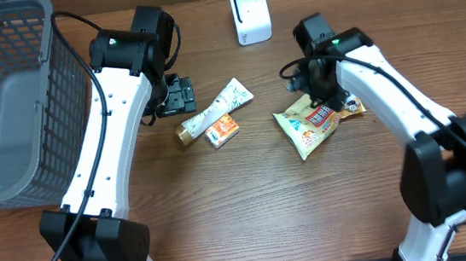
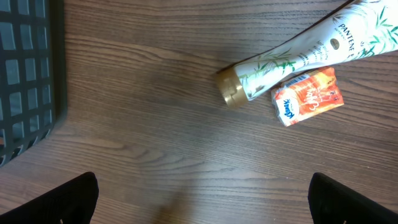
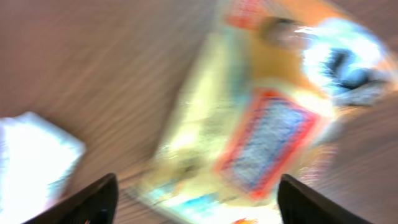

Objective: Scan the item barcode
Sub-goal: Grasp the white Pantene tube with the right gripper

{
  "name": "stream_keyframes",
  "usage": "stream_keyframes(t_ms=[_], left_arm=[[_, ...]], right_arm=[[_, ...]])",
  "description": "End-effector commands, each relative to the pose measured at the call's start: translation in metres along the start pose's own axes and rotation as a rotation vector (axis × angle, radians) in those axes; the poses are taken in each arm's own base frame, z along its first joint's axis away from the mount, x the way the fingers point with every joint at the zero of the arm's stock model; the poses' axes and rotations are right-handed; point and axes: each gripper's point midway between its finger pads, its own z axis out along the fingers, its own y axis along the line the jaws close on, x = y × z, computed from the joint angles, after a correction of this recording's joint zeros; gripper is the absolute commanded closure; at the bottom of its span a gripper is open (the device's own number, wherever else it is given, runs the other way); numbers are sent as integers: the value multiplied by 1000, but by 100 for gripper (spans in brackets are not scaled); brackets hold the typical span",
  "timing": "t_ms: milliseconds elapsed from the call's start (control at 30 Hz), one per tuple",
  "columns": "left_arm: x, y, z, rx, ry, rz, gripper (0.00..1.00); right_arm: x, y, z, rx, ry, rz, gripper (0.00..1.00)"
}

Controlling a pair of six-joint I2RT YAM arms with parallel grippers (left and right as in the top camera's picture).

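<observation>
table (image 1: 249, 206): brown wood grain, matt
basket (image 1: 70, 86): grey plastic mesh
snack bag (image 1: 310, 127): glossy crinkled film
tube (image 2: 298, 53): smooth glossy plastic; cap (image 2: 231, 89) shiny gold
scanner (image 1: 250, 15): smooth white plastic

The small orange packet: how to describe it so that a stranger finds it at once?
From the grey basket on the left, go right to the white tube with a gold cap. The orange packet lies beside it, near the cap. It is smaller than the yellow snack bag further right.
</observation>
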Motion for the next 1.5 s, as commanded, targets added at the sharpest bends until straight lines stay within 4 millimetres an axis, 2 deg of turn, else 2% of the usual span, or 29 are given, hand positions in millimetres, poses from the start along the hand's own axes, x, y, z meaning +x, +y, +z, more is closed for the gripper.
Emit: stream_keyframes(t_ms=[0, 100, 267, 467, 567, 700, 767, 833, 967, 1167, 1267, 1467], left_arm=[[-2, 1, 2, -14, 0, -6, 0], [-2, 1, 2, -14, 0, -6, 0], [-2, 1, 2, -14, 0, -6, 0], [-2, 1, 2, -14, 0, -6, 0], [-4, -2, 2, 0, -6, -20, 0], [-13, -14, 2, 66, -37, -21, 0], [-13, -10, 2, 41, -43, 27, 0], [-17, -2, 3, 28, -49, 7, 0], [-22, 23, 8, 67, -15, -141, 0], [-26, 58, 14, 224, 55, -326, 0], [-26, 74, 16, 227, 66, -374, 0], [-26, 82, 17, 210, 59, -345, 0]], right_arm=[[22, 61, -30, -259, 70, -84, 14], [33, 92, -24, -330, 60, -84, 15], [61, 127, 7, -361, 97, -34, 17], [88, 160, 34, -418, 109, -61, 19], [97, 172, 40, -443, 112, -59, 21], [107, 179, 45, -449, 130, -29, 23], [114, 180, 48, -442, 139, -36, 24], [120, 180, 52, -434, 147, -45, 25], [128, 182, 62, -430, 153, -61, 28], [127, 192, 67, -463, 134, -67, 30], [126, 197, 70, -482, 127, -68, 32], [137, 194, 96, -447, 150, -21, 32]])
